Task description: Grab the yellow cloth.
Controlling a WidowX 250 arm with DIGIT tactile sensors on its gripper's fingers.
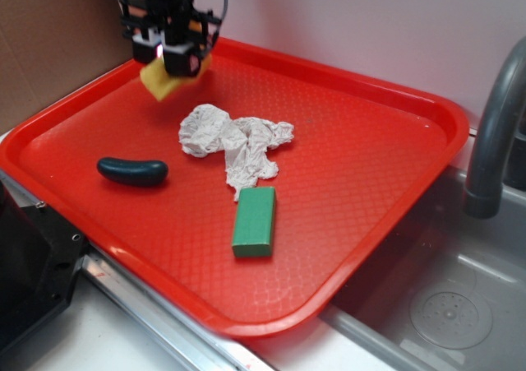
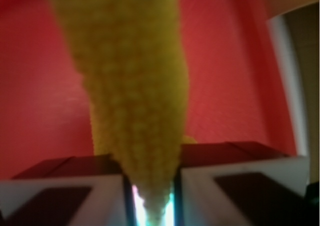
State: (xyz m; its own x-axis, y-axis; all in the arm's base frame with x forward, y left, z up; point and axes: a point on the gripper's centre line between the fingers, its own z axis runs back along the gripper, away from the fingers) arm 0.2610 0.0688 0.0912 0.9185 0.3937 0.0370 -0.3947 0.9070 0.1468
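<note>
Pinching the yellow cloth (image 1: 167, 79) between its fingers, the gripper (image 1: 177, 58) hangs over the far left corner of the red tray (image 1: 353, 182). From the wrist view the cloth (image 2: 137, 100) hangs as a fuzzy wedge, clear of the tray. Mid-tray lies a crumpled white cloth (image 1: 234, 145); a green block (image 1: 255, 220) sits just beside it toward the near edge, a dark cucumber (image 1: 132, 171) near the left edge.

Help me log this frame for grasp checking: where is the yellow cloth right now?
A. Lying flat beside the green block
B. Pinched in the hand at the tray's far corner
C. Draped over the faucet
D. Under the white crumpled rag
B: the wrist view shows the yellow cloth squeezed between the fingers, and the exterior view shows it hanging under the hand, far from the green block and the white rag.
</note>
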